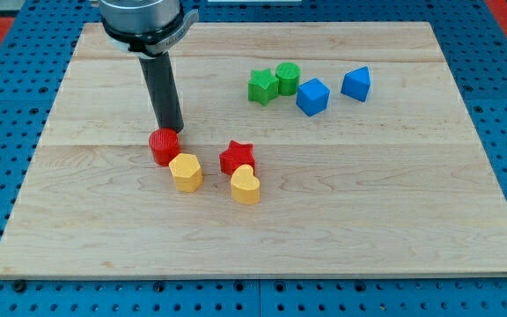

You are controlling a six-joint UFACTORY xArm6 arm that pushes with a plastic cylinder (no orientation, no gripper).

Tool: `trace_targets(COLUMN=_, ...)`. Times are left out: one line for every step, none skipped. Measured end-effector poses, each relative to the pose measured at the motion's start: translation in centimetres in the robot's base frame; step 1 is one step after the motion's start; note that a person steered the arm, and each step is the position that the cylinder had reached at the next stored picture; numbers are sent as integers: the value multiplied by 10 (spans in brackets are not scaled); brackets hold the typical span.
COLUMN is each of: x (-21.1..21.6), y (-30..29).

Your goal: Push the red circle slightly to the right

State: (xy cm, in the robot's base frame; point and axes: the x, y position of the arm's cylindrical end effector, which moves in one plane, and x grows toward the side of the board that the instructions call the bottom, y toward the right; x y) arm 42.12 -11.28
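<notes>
The red circle [163, 146] sits on the wooden board [368, 202], left of centre. My tip [172, 130] stands right at the circle's top edge, touching or nearly touching it. A yellow block [186, 172] lies against the circle's lower right. A red star [236, 157] lies to the circle's right, with a yellow heart [246, 186] just below the star.
At the view's top, right of centre, a green star-like block [262, 86] and a green circle [288, 77] sit together. A blue cube-like block [312, 96] and a blue block [356, 84] lie to their right. Blue pegboard surrounds the board.
</notes>
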Motion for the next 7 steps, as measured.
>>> trace_targets(x=0, y=0)
trace_targets(x=-10, y=-40)
trace_targets(x=-10, y=-52)
trace_targets(x=9, y=-52)
trace_targets(x=11, y=-52)
trace_targets(x=29, y=-29)
trace_targets(x=34, y=-16)
